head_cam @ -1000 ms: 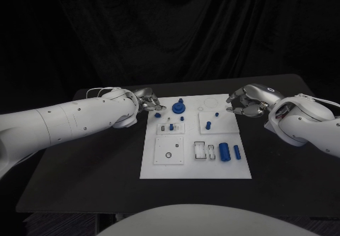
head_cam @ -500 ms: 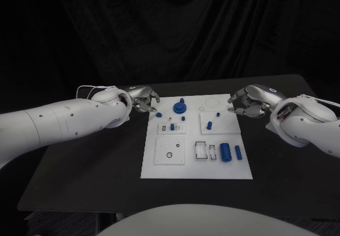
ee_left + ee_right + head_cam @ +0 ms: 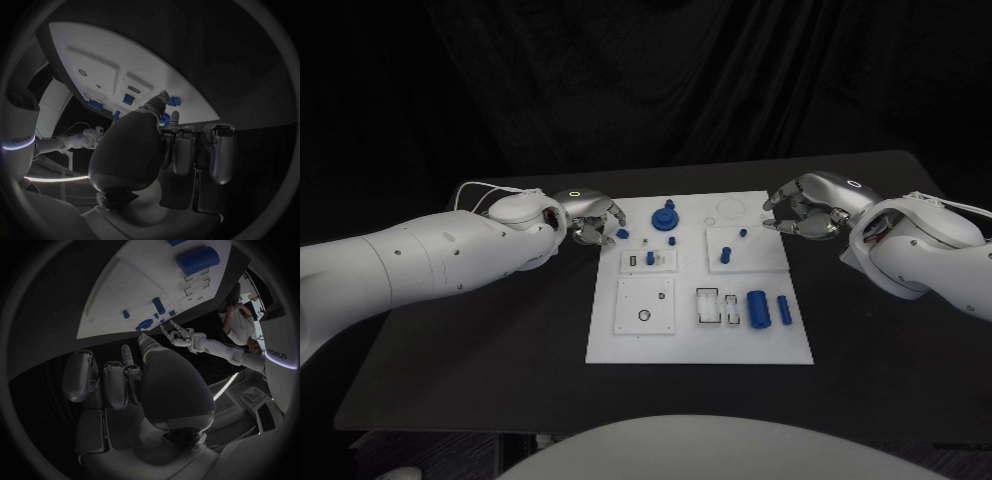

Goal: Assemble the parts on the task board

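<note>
Hovering at the 2 far corners of the task board (image 3: 698,345), both hands seem placed so that neither blocks the other and the middle of the board is open to the head camera; the left hand (image 3: 593,217) is just off the board's left edge near its far left corner, and the right hand (image 3: 805,205) is over the desk (image 3: 473,370) just beside the far right corner.

The left hand has its fingers curled in toward the palm; I see no part between them in the head view, and the left wrist view shows the fingers (image 3: 181,150) lying close together with nothing in them, so I judge it closed and holding nothing. The right hand is also curled, and in the right wrist view its fingers (image 3: 115,382) are drawn in without any piece, so it is closed and without load too.

The parts are all on the board; a large blue knob (image 3: 665,216) stands near the far edge, a small blue piece (image 3: 622,234) lies close to the left hand, a blue peg (image 3: 726,255) stands on the right half, and 2 blue cylinders (image 3: 757,308) lie side by side toward the near right corner, probably waiting in their storage places until they are inserted; the small piece is the nearest candidate for the left hand, in my judgement.
</note>
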`<state>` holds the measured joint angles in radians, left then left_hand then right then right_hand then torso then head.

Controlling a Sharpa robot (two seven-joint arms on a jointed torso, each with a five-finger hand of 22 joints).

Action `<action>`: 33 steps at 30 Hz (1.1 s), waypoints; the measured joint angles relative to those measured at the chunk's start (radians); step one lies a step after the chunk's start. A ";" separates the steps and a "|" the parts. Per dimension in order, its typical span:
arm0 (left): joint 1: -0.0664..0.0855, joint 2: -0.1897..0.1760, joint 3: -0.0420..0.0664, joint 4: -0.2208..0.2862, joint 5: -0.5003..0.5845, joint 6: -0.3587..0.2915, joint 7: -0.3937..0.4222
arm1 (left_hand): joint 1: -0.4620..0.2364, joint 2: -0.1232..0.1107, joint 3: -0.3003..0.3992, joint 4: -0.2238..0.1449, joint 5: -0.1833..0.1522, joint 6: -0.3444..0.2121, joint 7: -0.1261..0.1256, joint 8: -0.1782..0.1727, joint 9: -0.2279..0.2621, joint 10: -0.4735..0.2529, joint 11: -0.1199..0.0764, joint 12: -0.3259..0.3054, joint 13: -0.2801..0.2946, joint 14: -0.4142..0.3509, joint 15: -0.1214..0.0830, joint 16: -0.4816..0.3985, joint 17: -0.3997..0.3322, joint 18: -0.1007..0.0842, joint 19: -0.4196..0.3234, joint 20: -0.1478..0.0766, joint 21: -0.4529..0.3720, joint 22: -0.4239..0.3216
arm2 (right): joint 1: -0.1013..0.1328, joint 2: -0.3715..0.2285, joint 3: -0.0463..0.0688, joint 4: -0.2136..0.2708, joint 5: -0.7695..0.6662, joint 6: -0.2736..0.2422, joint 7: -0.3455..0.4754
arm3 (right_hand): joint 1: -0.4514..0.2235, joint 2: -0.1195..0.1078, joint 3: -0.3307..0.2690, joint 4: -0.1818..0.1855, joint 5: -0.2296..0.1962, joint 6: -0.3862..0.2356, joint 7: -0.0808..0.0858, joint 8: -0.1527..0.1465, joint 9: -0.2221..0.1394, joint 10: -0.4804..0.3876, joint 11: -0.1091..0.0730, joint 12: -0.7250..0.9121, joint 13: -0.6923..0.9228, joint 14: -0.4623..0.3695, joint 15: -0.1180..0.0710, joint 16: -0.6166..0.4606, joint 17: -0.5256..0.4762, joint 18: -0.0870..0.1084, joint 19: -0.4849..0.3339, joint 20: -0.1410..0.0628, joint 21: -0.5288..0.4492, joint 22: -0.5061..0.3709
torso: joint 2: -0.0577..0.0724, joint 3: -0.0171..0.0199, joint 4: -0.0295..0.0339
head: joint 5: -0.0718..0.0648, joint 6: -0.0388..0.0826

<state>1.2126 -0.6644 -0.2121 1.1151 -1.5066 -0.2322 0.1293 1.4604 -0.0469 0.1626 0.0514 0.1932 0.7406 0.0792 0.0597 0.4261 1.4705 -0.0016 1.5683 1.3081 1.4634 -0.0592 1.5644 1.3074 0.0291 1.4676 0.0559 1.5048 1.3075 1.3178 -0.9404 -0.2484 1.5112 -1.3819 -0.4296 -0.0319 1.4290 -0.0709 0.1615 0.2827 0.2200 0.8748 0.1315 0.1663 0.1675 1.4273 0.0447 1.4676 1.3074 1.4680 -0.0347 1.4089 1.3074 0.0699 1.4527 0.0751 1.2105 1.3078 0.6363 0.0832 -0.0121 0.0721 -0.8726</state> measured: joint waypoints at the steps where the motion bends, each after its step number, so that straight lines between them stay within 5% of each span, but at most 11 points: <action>1: -0.003 0.004 0.000 -0.005 -0.003 0.000 0.003 | 0.000 0.000 0.002 -0.002 0.007 0.003 -0.001 0.000 -0.005 0.000 0.000 0.000 0.000 0.000 0.000 0.000 0.000 0.000 0.000 0.000 0.000 0.000 | 0.000 0.000 0.000 0.000 0.000 0.000 0.000 | 0.000 0.000 0.000 0.000 0.000 0.000 0.000 0.000 0.000 0.000 0.000 0.000 0.000 0.000 0.000 0.000 0.000 0.000 0.000 0.000 0.000 0.000 | 0.000 0.0000 -0.0001 | 0.000 0.000; 19: -0.024 0.050 0.001 -0.066 -0.029 -0.040 0.028 | 0.014 0.003 0.022 -0.016 0.050 0.015 0.001 -0.001 -0.050 0.000 0.000 0.000 0.000 0.000 0.000 0.000 0.000 0.000 0.000 0.000 0.000 0.000 | -0.003 0.000 0.000 0.002 0.000 0.006 -0.001 | 0.000 0.000 0.000 0.000 0.000 0.000 0.000 0.000 -0.001 0.000 0.000 0.000 0.000 0.000 0.000 0.000 0.000 0.000 0.000 0.000 0.000 0.000 | -0.001 0.0004 0.0005 | -0.003 0.000; 30: -0.028 0.054 0.000 -0.071 -0.032 -0.064 0.027 | 0.011 0.001 0.040 -0.009 0.050 0.086 -0.005 0.016 -0.077 -0.004 -0.004 0.000 0.000 0.004 -0.003 0.000 0.000 0.000 -0.004 -0.004 0.000 0.000 | -0.005 0.001 0.000 0.001 0.000 0.016 -0.002 | 0.000 0.000 0.003 0.003 0.000 0.000 0.000 0.000 -0.001 0.000 0.000 0.000 0.001 0.000 0.000 0.000 0.000 0.000 0.000 0.000 -0.006 0.000 | -0.002 0.0003 0.0005 | -0.003 0.000; 33: -0.029 0.048 0.000 -0.069 -0.032 -0.066 0.023 | -0.005 -0.014 0.039 -0.009 0.026 0.086 -0.005 0.016 -0.088 -0.004 -0.004 0.000 0.000 0.004 -0.003 0.000 0.000 0.000 -0.004 -0.004 0.000 0.000 | -0.006 0.001 0.000 0.000 0.000 0.018 -0.003 | 0.000 0.000 0.003 0.003 0.000 0.000 0.000 0.000 -0.001 0.000 0.000 0.000 0.001 0.000 0.000 -0.004 0.000 0.000 -0.004 0.004 -0.006 0.000 | -0.002 0.0004 0.0005 | -0.003 0.000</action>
<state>1.1840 -0.6165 -0.2117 1.0458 -1.5391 -0.2987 0.1518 1.4556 -0.0609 0.2019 0.0429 0.2191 0.8264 0.0744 0.0752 0.3380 1.4661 -0.0057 1.5683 1.3083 1.4670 -0.0627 1.5644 1.3074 0.0293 1.4636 0.0520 1.5048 1.3074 1.3121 -0.9397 -0.2484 1.5113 -1.3818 -0.4112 -0.0348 1.4290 -0.0709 0.1643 0.2855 0.2200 0.8748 0.1315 0.1663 0.1661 1.4273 0.0447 1.4676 1.3080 1.4680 -0.0347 1.4052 1.3074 0.0698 1.4490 0.0788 1.2042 1.3075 0.6342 0.0836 -0.0116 0.0695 -0.8726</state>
